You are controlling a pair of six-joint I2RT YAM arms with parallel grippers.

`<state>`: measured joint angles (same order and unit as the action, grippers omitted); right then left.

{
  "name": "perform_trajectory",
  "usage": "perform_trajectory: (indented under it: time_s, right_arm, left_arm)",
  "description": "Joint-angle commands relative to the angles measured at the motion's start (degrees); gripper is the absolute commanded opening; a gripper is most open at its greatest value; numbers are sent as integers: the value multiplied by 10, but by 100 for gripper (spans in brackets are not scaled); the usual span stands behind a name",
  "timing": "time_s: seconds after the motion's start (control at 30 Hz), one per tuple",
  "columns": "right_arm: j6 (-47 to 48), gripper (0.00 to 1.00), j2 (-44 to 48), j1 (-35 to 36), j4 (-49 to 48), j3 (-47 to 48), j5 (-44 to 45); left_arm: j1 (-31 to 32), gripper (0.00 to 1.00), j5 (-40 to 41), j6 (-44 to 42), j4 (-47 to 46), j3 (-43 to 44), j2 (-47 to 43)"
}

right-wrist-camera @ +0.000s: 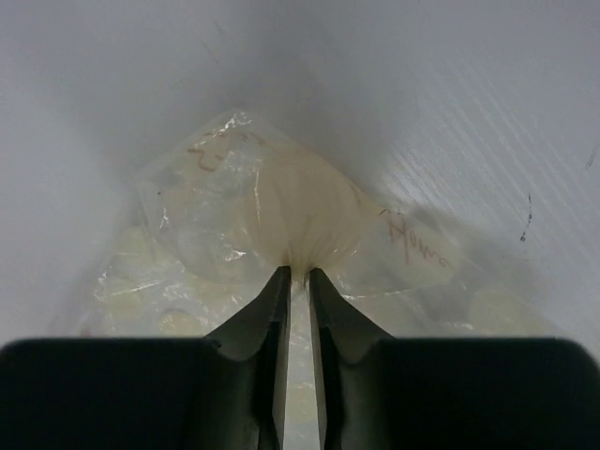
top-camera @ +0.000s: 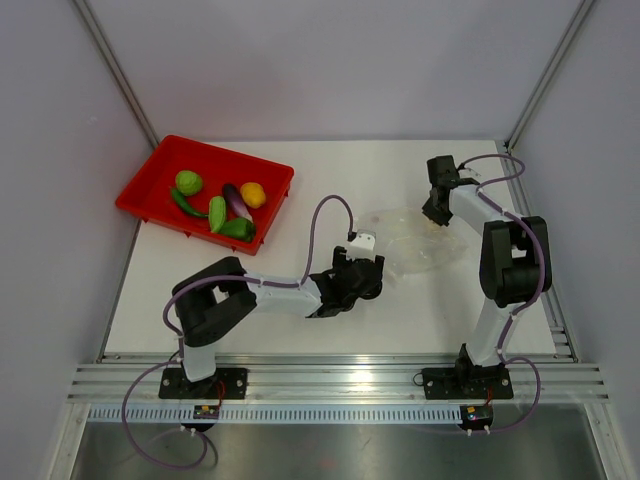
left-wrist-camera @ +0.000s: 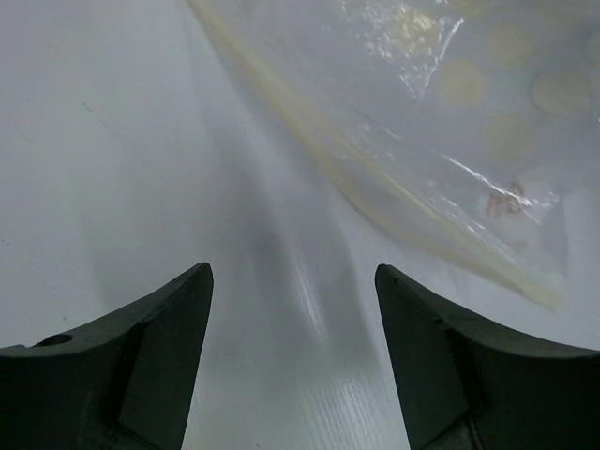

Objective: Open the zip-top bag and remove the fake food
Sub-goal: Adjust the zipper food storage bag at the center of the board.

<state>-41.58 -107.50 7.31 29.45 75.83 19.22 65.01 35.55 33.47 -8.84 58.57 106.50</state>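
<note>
Zip-top bag [top-camera: 415, 245] centre-right of top view, right gripper [right-wrist-camera: 298, 272] pinched on its film, left gripper [left-wrist-camera: 292, 272] spread just beside it; thin plastic may slip free or tear if tugged.

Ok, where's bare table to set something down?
Far middle of the table, between tray and right gripper; also the near strip between the arm bases. Crowded: the tray's fake food, and the bag beside the left gripper.

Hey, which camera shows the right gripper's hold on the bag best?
Right wrist: the right gripper pinches a bunched fold of the zip-top bag close up. Top external shows it at the bag's edge, tiny; left wrist shows only the bag's zip edge.
</note>
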Motion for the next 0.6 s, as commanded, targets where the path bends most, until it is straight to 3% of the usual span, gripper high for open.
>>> perform_trajectory:
  time_s: [0.0,0.13,0.57]
  right_arm:
    - [-4,18,10,-4,-9,4,21]
    - [-5,0,21,-4,-17,-3,8]
    - [3,0,118,2,-48,-54,16]
  left_arm:
    - [0,73,-5,10,-20,13,-7]
    - [0,73,-12,9,-25,12,-5]
    - [-30,72,-18,8,-80,-29,-28]
